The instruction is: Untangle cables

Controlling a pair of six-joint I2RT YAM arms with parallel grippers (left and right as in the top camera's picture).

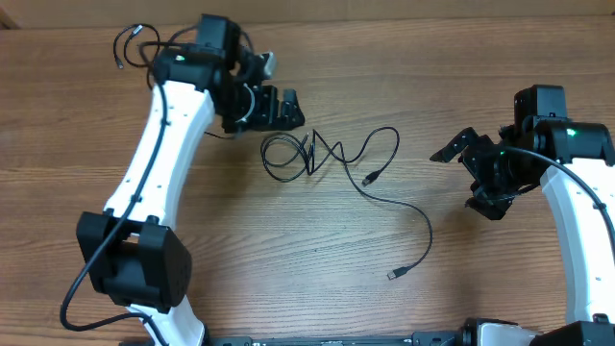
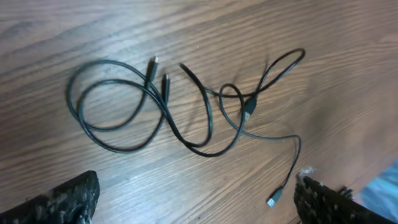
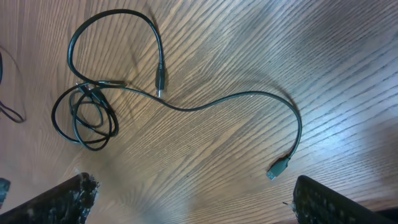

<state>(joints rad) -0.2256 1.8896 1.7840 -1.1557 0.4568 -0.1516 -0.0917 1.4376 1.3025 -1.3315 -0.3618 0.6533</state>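
Thin black cables [image 1: 317,154] lie tangled on the wooden table, with a coil at the left and loops to the right. One long strand runs right and ends in a USB plug [image 1: 396,275]. My left gripper [image 1: 281,108] is open and empty, just above and left of the coil. My right gripper [image 1: 468,178] is open and empty, to the right of the cables. The left wrist view shows the coil [image 2: 118,106] and the USB plug [image 2: 272,201] by my open fingers [image 2: 199,205]. The right wrist view shows the coil [image 3: 84,118] and two USB plugs [image 3: 278,168] above my open fingers [image 3: 196,199].
Another thin black cable [image 1: 130,43] loops at the table's far left corner, behind the left arm. The wooden table [image 1: 288,250] stretches out in front of the cables.
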